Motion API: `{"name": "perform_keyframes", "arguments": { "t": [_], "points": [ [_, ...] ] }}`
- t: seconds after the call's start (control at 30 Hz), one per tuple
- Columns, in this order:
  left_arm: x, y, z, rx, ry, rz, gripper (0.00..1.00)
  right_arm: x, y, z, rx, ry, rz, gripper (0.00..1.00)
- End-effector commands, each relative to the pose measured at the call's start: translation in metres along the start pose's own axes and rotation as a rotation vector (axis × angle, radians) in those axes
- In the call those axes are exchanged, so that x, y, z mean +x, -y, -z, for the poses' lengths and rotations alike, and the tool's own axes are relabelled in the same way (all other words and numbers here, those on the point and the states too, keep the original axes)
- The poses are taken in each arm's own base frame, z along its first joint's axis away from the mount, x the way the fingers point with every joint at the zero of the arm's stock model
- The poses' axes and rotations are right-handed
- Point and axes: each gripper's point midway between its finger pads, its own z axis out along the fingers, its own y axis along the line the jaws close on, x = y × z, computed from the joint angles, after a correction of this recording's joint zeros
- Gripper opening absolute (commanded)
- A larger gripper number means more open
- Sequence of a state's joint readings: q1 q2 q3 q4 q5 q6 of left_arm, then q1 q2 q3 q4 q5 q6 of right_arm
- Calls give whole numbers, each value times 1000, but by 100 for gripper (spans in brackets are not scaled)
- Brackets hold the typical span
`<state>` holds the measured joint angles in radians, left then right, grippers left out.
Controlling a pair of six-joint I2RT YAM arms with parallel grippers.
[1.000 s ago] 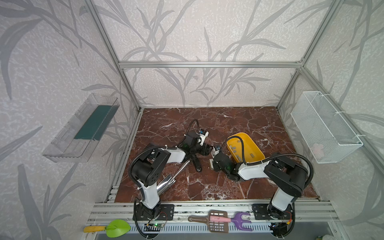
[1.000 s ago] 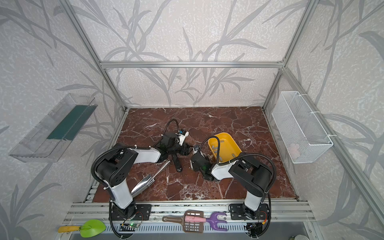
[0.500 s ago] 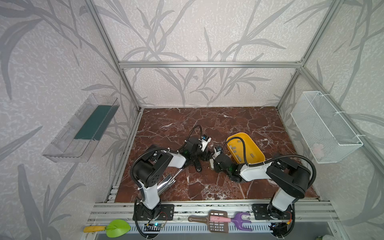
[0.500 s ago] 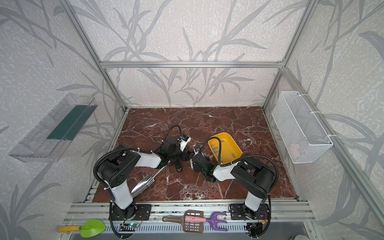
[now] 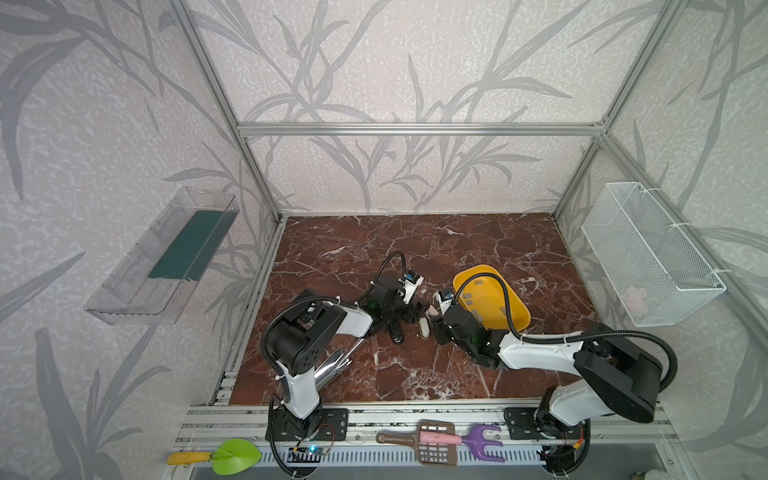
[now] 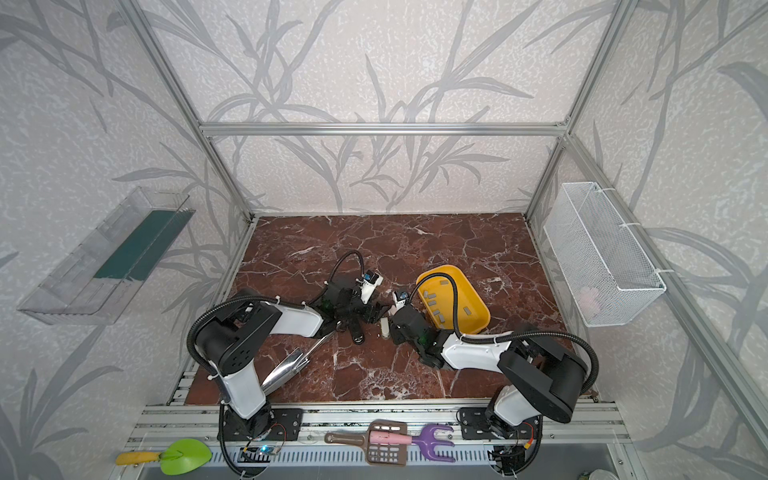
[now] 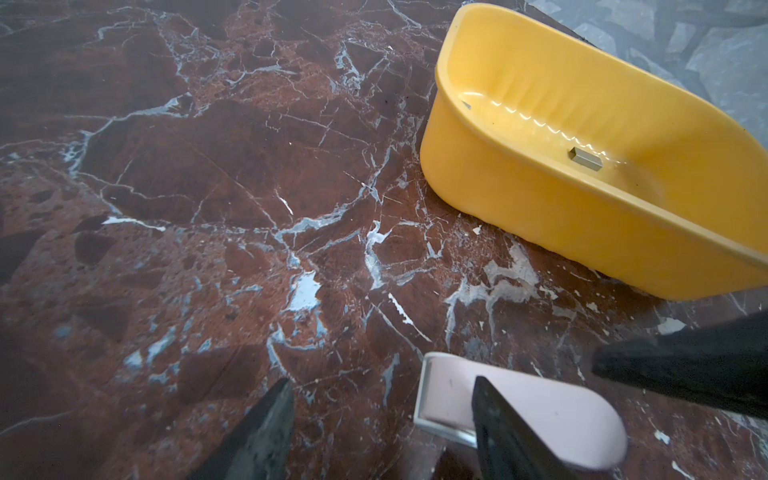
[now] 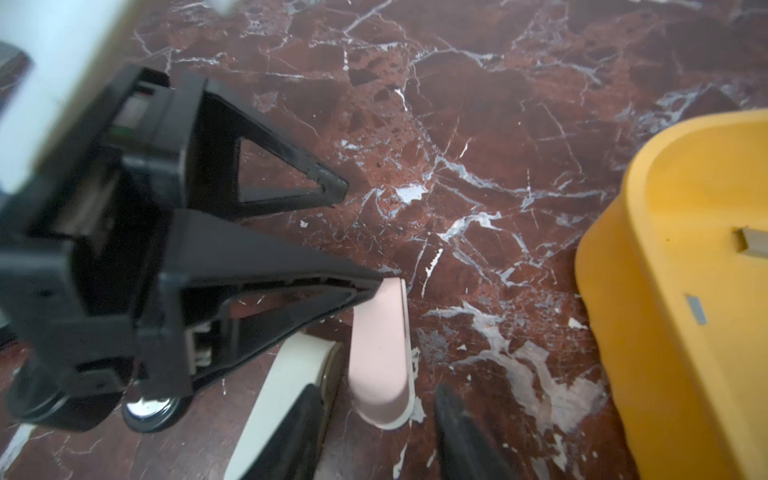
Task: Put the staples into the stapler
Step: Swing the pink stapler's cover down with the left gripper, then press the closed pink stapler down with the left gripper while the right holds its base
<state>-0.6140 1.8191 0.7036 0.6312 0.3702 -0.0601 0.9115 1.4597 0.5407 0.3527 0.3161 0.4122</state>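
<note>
The stapler [image 5: 424,329] lies open on the marble between both arms, its pink top [image 8: 380,345] beside its white base [image 8: 282,390]. My right gripper [image 8: 378,388] is open around the pink top's rounded end, with a gap on each side; one finger overlaps the white base. My left gripper [image 7: 382,380] is open too, and one fingertip [image 8: 374,284] reaches the far end of the pink top [image 7: 540,407]. The staples [image 5: 478,283], several small grey strips, lie in the yellow tray [image 5: 521,318]; they also show in the wrist views, staples [image 7: 586,159] and staples [image 8: 752,243].
A black elongated object [image 5: 395,333] lies under the left wrist. A shiny metal tool [image 5: 332,368] rests by the left arm's base. The yellow tray [image 8: 623,332] stands just right of the stapler. A wire basket [image 5: 648,257] and a clear shelf [image 5: 162,257] hang on the side walls.
My left gripper has shifted right, closer to the stapler. The right gripper's jaws have spread wider around the pink top.
</note>
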Motion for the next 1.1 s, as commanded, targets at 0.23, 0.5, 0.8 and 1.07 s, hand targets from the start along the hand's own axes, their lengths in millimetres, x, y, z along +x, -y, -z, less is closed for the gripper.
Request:
{"name": "perform_keyframes", "arguments": {
  "t": [0.23,0.5,0.8,1.07],
  "points": [
    [2,7,3,8,-5,-41,68,-7,1,1,29,-21,-11,23],
    [2,10,3,8,1,-51,68,11,4,-17,64,-75,-9,19],
    [3,14,3,16,2,-60,68,28,12,-19,80,-98,-24,19],
    [4,16,4,22,8,-63,68,52,21,-24,110,-147,-28,17]
  ]
}}
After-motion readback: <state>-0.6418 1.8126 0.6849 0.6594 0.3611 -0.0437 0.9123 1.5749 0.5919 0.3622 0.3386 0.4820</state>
